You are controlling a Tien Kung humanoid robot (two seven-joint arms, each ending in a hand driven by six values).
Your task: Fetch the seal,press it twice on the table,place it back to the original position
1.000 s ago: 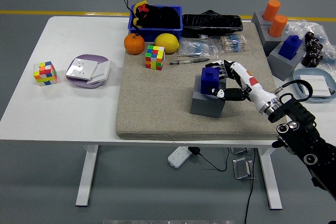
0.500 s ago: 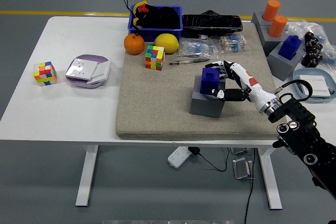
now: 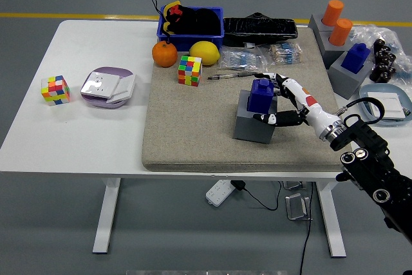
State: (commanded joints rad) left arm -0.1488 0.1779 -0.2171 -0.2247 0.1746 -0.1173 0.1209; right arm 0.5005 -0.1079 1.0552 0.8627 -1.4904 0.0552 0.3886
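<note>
With the right hand (image 3: 278, 100) opening around the blue seal (image 3: 261, 94) seated on its grey block (image 3: 252, 127), the release is in hand; next, draw the empty hand back.

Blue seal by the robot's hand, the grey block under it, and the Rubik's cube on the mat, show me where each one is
Blue seal (image 3: 260, 95), head view, middle of its front face.
Grey block (image 3: 252, 128), head view, its front face.
Rubik's cube (image 3: 190, 71), head view, centre of its coloured front face.
</note>
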